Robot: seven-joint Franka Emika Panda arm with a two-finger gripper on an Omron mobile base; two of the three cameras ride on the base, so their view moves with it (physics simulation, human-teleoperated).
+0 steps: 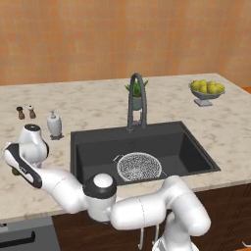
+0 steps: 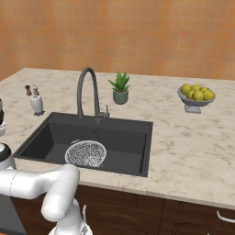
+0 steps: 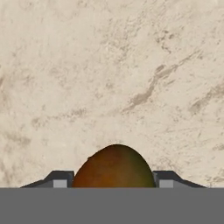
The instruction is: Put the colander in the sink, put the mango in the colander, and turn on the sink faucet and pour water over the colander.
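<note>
- The marble counter [image 1: 230, 132] spreads wide under me, pale and veined
- The sink [image 1: 186, 142] is sunk into it, a dark charcoal basin
- The sink faucet [image 1: 136, 100] arches tall and dark grey at the back rim of the basin
- The colander [image 1: 139, 166] sits inside the sink on its floor, near the front wall, mesh bowl upright
- A footed grey bowl of yellow-green fruit [image 1: 207, 91] stands at the far right of the counter, well apart from the sink
- A small potted plant [image 2: 120, 88] stands behind the faucet
- A white soap dispenser [image 1: 54, 124] stands left of the sink
- My gripper [image 3: 113, 183] is low over the counter, left of the sink
- The mango [image 3: 114, 167] sits between my two fingertips [image 3: 60, 179], which flank it on both sides; I cannot tell whether they press on it
</note>
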